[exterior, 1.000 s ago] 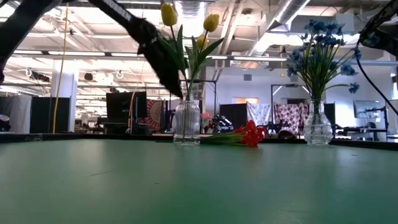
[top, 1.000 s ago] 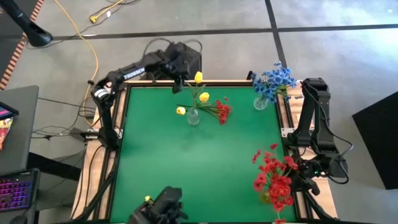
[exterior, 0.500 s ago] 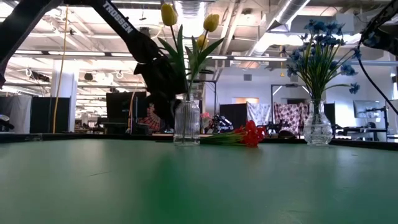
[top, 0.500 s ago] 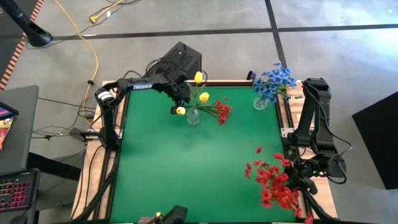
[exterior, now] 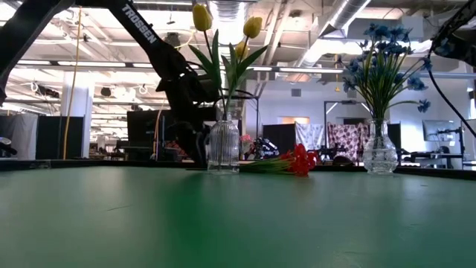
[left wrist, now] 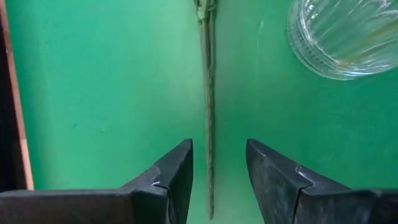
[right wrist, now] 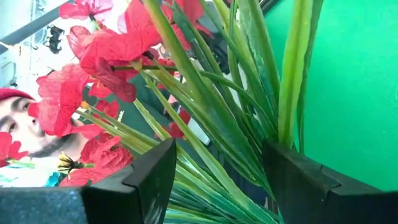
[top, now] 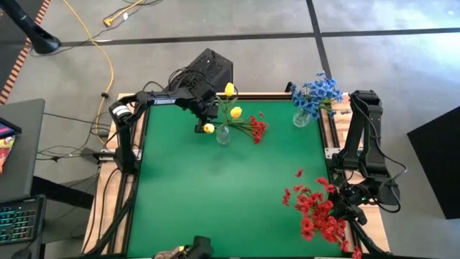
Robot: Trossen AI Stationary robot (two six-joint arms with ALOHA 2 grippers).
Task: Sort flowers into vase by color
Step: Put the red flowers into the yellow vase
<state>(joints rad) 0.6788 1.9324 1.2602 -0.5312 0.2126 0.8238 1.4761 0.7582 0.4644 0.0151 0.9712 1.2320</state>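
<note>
A clear glass vase near the far edge holds three yellow tulip buds. A red sprig lies flat on the table beside it. My left gripper is open and low beside this vase. Its fingers stand on either side of a thin green stem lying on the table, without touching it. A second vase at the far right corner holds blue blooms. My right gripper at the near right corner is part open among a bunch of red flowers. My right gripper's two fingers stand apart at the green stems, not pinching them. The blooms fan out from the fingers toward the table's middle and near edge. I cannot tell whether they rest on the table.
The middle and left of the green table top are free room. A wooden frame rims the table. A black box sits just beyond the far edge. A person shows past the red blooms in the right wrist view.
My left gripper has come from the far edge toward the yellow-tulip vase and gone down to table height beside it. The red bunch at my right gripper has swung toward the near edge, then kept still.
</note>
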